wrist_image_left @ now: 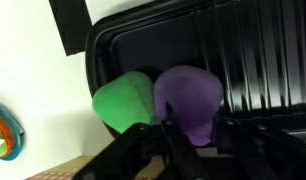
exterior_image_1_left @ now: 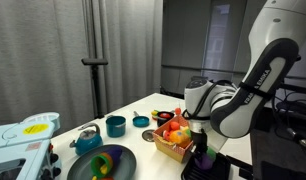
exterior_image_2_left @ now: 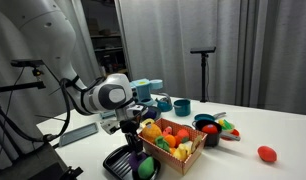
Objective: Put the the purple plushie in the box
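The purple plushie (wrist_image_left: 188,100) lies in a flat black tray (wrist_image_left: 143,45), touching a green toy (wrist_image_left: 123,100) beside it. My gripper (wrist_image_left: 193,135) reaches down over the tray, and its two fingers press on either side of the plushie's near end. In both exterior views the gripper (exterior_image_1_left: 199,140) (exterior_image_2_left: 133,138) hangs low over the tray, next to the box (exterior_image_1_left: 165,150) (exterior_image_2_left: 185,160). The box is tan with low sides and holds several colourful toy foods. The plushie also shows in an exterior view (exterior_image_2_left: 137,158) under the fingers.
A teal cup (exterior_image_1_left: 115,125), a dark grey plate with colourful toys on it and a small teal bowl (exterior_image_1_left: 141,121) stand on the white table. In an exterior view a dark bowl of toys (exterior_image_2_left: 211,127) and a red toy (exterior_image_2_left: 266,153) lie beyond the box. A black stand (exterior_image_1_left: 93,62) is behind the table.
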